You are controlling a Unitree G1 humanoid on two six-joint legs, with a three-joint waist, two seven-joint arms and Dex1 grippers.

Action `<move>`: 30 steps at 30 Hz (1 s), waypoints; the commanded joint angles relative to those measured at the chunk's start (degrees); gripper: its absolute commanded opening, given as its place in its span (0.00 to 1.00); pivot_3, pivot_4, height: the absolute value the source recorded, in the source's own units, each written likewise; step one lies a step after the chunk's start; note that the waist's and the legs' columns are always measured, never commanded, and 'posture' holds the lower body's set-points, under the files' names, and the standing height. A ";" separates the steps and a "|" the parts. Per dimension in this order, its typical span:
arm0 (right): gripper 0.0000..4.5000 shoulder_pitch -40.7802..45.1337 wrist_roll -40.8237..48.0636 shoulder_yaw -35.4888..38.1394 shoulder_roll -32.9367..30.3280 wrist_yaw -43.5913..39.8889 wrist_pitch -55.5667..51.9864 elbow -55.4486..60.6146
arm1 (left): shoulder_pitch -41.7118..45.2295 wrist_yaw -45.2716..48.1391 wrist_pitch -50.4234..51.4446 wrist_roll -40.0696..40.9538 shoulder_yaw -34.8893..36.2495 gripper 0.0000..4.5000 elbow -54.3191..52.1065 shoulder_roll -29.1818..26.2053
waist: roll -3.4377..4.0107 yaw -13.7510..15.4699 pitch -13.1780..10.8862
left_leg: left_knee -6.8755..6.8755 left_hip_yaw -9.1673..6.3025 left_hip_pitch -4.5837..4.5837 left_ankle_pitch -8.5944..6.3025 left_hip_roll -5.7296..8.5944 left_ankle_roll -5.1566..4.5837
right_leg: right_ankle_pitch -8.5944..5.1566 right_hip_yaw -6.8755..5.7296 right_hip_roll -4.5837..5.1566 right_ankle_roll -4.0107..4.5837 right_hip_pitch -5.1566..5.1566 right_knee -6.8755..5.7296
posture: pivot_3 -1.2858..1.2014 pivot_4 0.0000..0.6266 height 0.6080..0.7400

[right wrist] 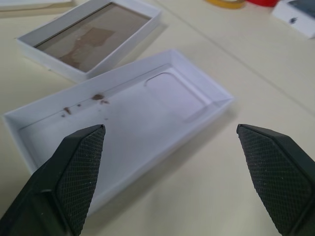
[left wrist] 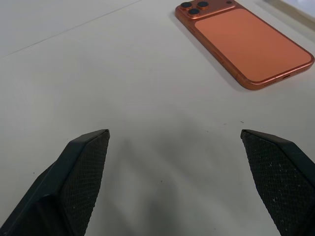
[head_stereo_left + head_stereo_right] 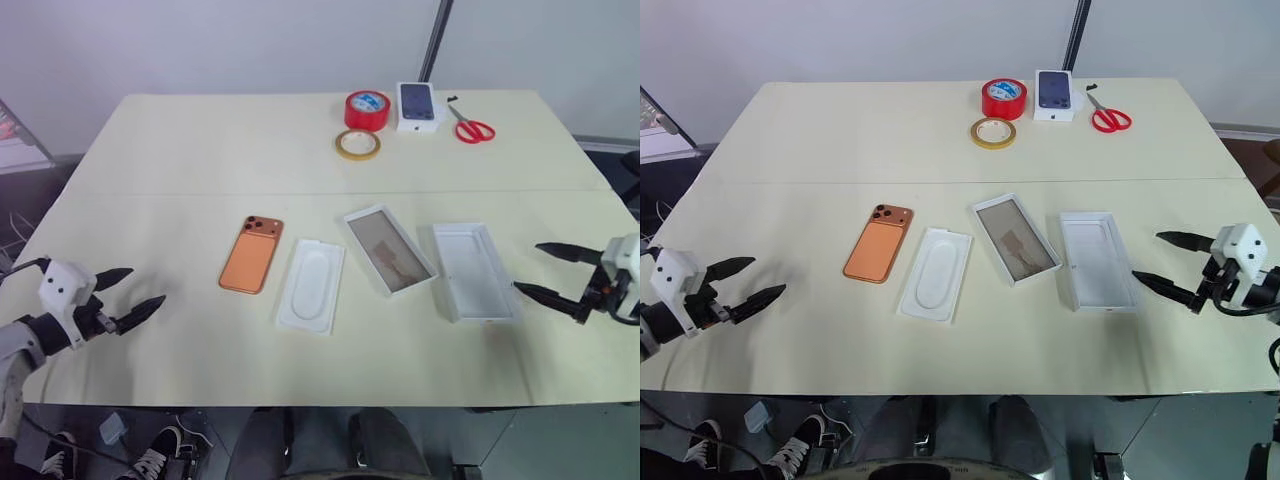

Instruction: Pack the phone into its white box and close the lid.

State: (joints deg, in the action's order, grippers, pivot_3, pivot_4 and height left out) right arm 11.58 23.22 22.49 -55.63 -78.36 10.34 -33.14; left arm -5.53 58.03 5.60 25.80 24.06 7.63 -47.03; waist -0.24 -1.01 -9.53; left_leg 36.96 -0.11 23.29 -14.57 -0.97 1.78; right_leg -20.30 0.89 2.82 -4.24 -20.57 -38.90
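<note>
The orange phone [image 3: 251, 254] lies face down left of the table's middle, its camera block at the far end. To the right of the middle lies the plain white box [image 3: 474, 271], open side up with nothing in it. Between them lie a flat white insert [image 3: 312, 285] with an oval recess and a white tray [image 3: 388, 248] with a brownish inside. My left gripper [image 3: 147, 286] hovers open near the left edge, pointing toward the phone [image 2: 246, 44] and well short of it. Just right of the white box [image 1: 123, 118], my right gripper [image 3: 528, 268] is open.
Along the far edge stand a red tape roll [image 3: 367, 109], a yellow tape ring [image 3: 358, 144], a white box with a dark phone picture [image 3: 418, 106] and red scissors [image 3: 472, 127]. The table's front edge [image 3: 300, 403] runs well below both grippers.
</note>
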 commanded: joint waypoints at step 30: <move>0.99 0.89 -2.75 -0.87 1.74 8.70 0.74 3.82 | 7.89 -1.30 -6.71 -3.57 -2.63 0.99 -1.79 1.25 | 0.08 -0.16 -0.05 | -0.05 0.04 0.02 0.00 0.03 -0.01 | 0.12 -0.02 -0.04 -0.23 0.03 0.11 | 0.52 0.24 1.00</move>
State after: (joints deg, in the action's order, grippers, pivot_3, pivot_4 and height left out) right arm 11.35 20.85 21.02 -53.13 -71.15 11.04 -30.62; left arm 2.28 57.73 -0.85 22.86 21.33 7.70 -45.64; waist -0.16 -1.17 -9.57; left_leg 36.92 -0.07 23.30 -14.56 -0.94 1.78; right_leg -20.17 0.87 2.77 -4.47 -20.54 -38.79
